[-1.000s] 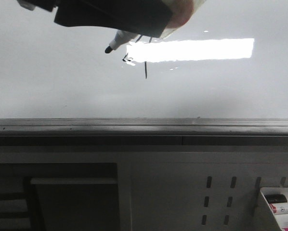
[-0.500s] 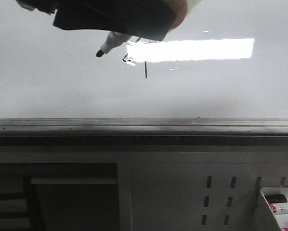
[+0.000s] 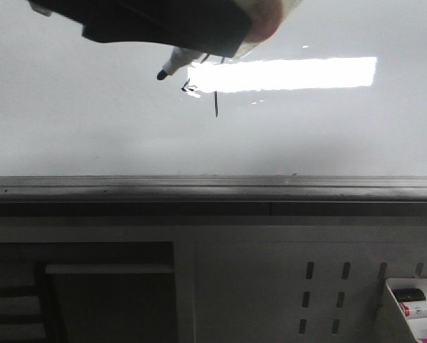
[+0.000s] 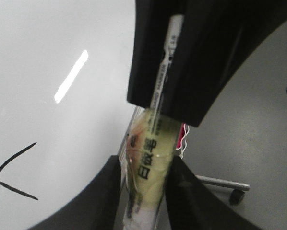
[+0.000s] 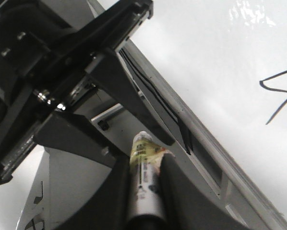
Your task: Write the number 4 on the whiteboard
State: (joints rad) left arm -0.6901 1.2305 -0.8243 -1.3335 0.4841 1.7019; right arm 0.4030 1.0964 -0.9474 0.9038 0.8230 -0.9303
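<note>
The whiteboard (image 3: pixel 92 128) is glossy white with a bright glare band and a grey ledge (image 3: pixel 213 187) below it. The number 4 (image 3: pixel 215 103) shows as thin black strokes beside the glare, also in the wrist views (image 4: pixel 18 155) (image 5: pixel 278 89). A white marker (image 3: pixel 172 64) sticks out of the dark gripper mass at the top; its black tip hangs just left of the strokes. My left gripper (image 4: pixel 146 165) is shut on the marker's yellow-taped end (image 4: pixel 150 158). My right gripper (image 5: pixel 146 160) is shut on its white barrel (image 5: pixel 144 182).
Below the ledge is a white perforated panel (image 3: pixel 320 293). A small tray (image 3: pixel 413 304) with spare markers and an eraser hangs at the lower right. A dark recess (image 3: pixel 92 300) lies at the lower left. A chair caster (image 4: pixel 237 195) shows on the grey floor.
The marker tip swung down and left half a second ago and has come back up and right, close to where it was one second ago. The strokes on the board look unchanged.
</note>
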